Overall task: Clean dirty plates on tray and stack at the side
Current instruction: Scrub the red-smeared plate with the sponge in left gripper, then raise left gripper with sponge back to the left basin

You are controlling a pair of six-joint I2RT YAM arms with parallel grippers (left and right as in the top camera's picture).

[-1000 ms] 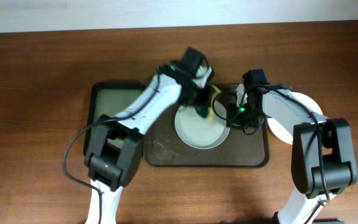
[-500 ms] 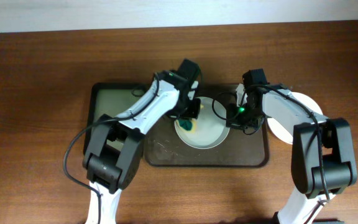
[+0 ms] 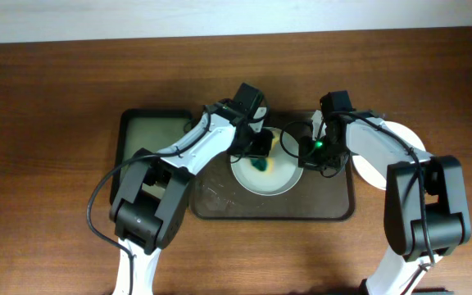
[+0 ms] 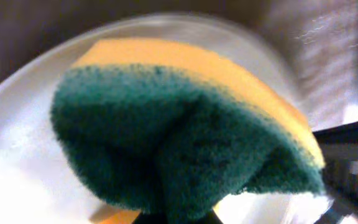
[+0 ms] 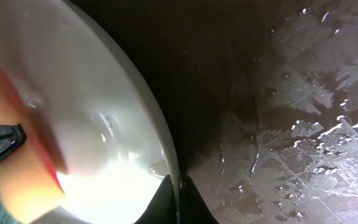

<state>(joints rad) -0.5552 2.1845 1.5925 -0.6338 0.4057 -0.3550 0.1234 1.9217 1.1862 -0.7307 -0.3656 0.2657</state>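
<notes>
Left end effector [image 3: 257,147]: clamped on a green-and-yellow sponge [image 4: 185,124]; the foam is creased where it is pinched. Yellow face is set down on the plate [image 3: 262,182].

Right end effector [image 5: 178,186]: closed narrow on the right rim of that plate, one finger to each side of the raised lip.

Plate lies in the tray [image 3: 220,197], near its back edge. A second plate [image 3: 367,174] is seen on the counter [image 3: 56,82], just beside the tray's right end, partly hidden under the right arm.

Handling, judged:
- Plate is taken to be stiff, glossy, wet and slippery, and breakable if dropped.
- The rim is the only hold offered, and a pinch there is best kept firm, with the plate held level.
- Tray floor is beaded with water, so sliding is to be expected.
- Sponge is soft and light.
</notes>
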